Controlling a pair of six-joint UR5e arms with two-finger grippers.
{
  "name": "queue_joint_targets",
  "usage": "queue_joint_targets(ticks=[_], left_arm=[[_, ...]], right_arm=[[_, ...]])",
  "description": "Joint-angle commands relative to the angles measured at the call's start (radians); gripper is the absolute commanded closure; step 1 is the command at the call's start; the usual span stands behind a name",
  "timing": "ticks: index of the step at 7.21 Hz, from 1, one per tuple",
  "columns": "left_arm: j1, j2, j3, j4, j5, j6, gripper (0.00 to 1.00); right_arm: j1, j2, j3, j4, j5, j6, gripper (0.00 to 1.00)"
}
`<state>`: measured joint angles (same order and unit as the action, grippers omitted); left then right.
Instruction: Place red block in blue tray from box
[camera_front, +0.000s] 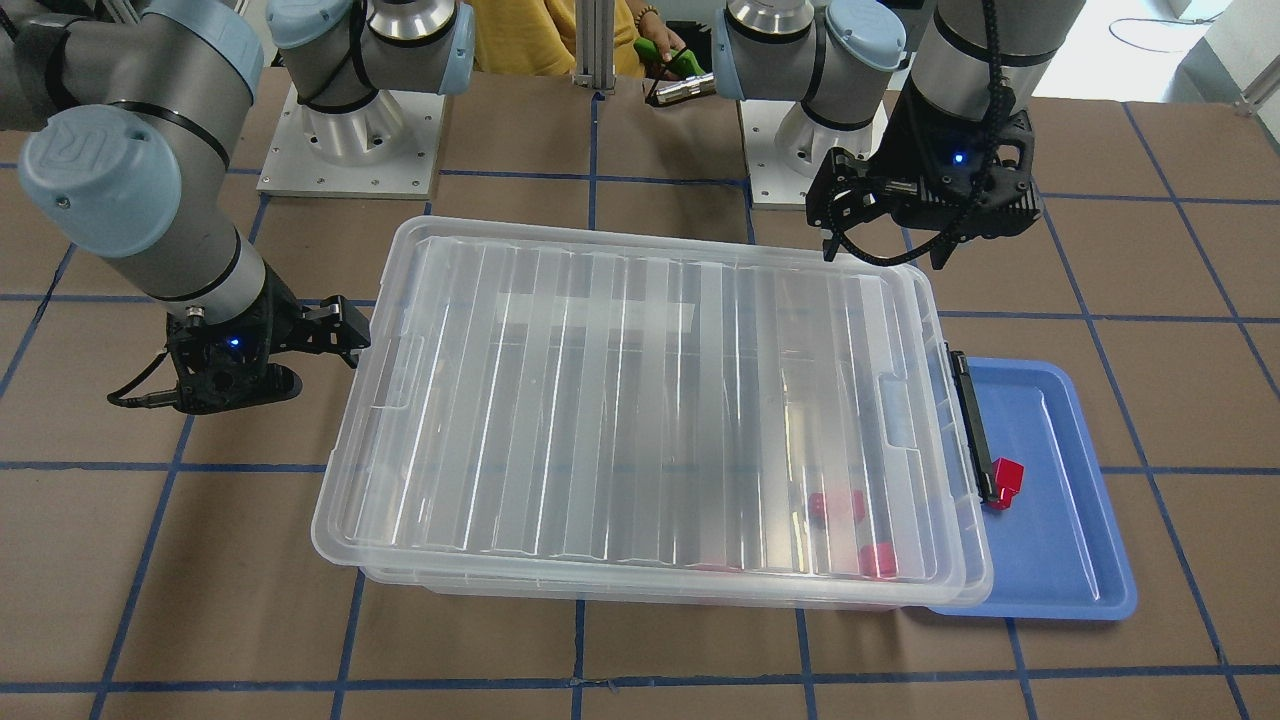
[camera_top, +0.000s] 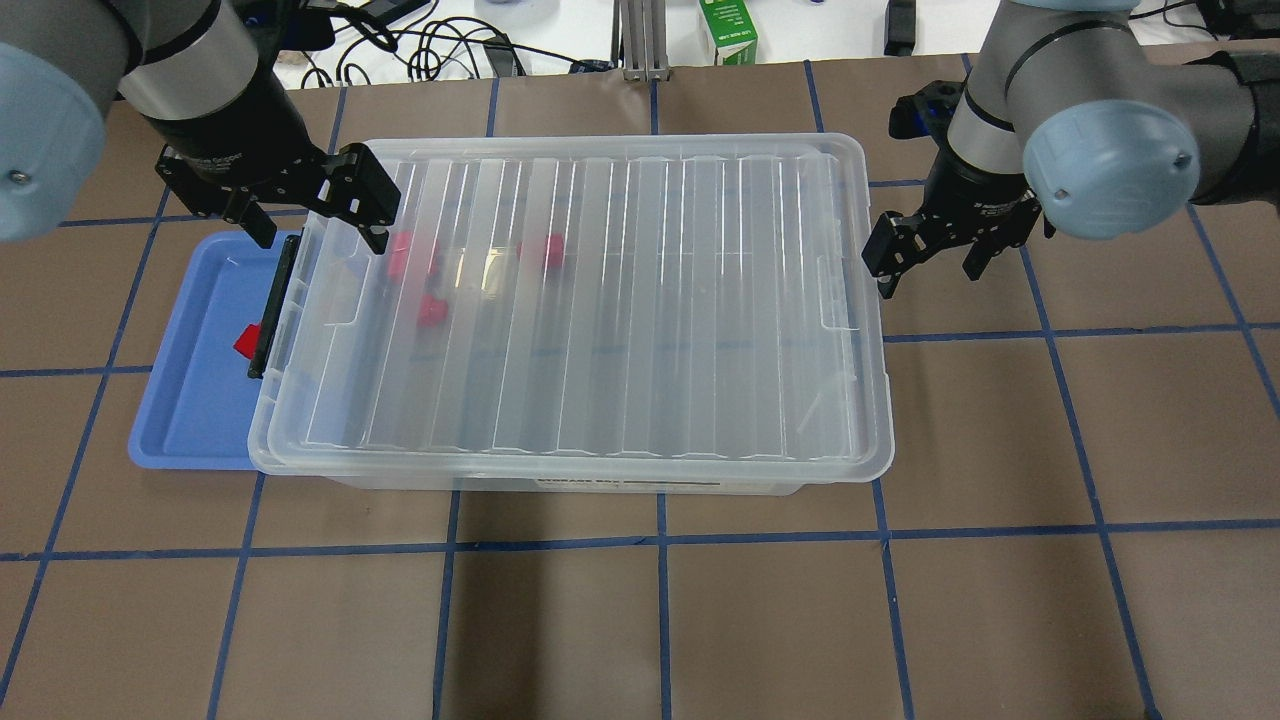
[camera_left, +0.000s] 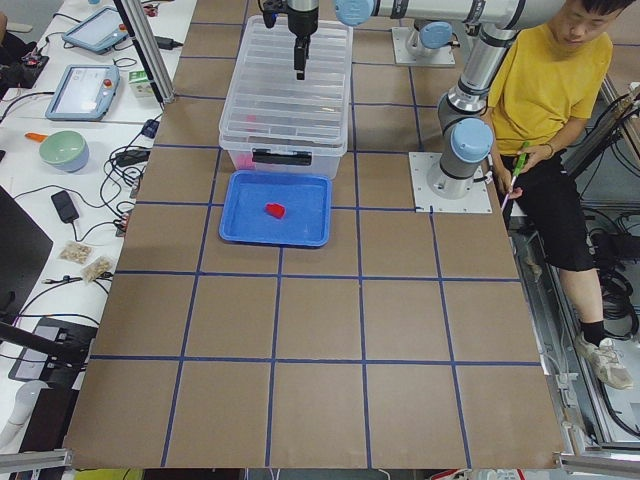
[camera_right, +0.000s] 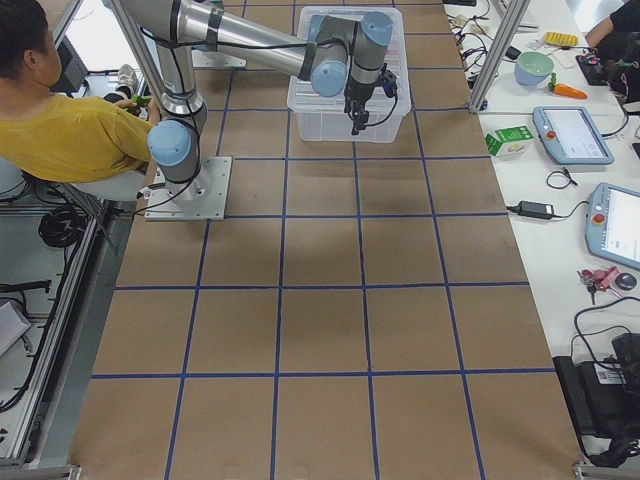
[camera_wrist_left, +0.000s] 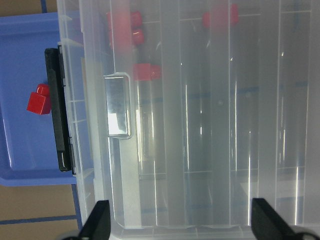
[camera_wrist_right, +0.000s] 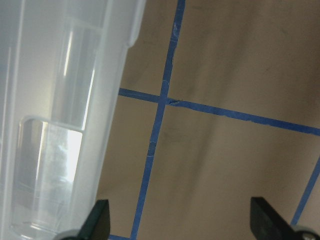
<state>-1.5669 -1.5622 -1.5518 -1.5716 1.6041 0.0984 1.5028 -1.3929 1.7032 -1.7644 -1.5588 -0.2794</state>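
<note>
Brown table top (camera_top: 660, 620) crossed by blue tape lines, viewed from overhead. At centre, large clear box (camera_top: 600, 300), long sides running 9 to 3 o'clock, ribbed lid (camera_top: 620, 250) shut on top. On short side at 9 o'clock, black latch (camera_top: 268, 310). Against that same end, blue tray (camera_top: 190, 400), partly hidden under box rim, rest reaching out toward 9 o'clock. Lying in tray, one red block (camera_top: 243, 343), just beside latch, well clear of both grippers. Blurred through lid near 10 o'clock corner, other red blocks (camera_top: 432, 310) inside box. Hovering above that corner, left gripper (camera_top: 320, 235), jaws spread wide, gripping nothing. Just off short side at 3 o'clock, right gripper (camera_top: 925, 280), well above table, jaws likewise wide and empty; touching box or not, cannot tell. Beyond table edge at 12 o'clock, cables and green carton (camera_top: 728, 35).
</note>
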Motion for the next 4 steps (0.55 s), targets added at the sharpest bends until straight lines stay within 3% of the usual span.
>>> queue_joint_targets(ticks=[1,4], left_arm=[[0.001,0.004,-0.002,0.031,-0.001,0.003,0.0],[0.005,0.004,0.002,0.028,-0.003,0.004,0.0]], right_arm=[[-0.001,-0.012,-0.031,-0.007,-0.007,0.0,0.0],[-0.001,-0.111,-0.088,0.064,-0.006,0.014,0.0]])
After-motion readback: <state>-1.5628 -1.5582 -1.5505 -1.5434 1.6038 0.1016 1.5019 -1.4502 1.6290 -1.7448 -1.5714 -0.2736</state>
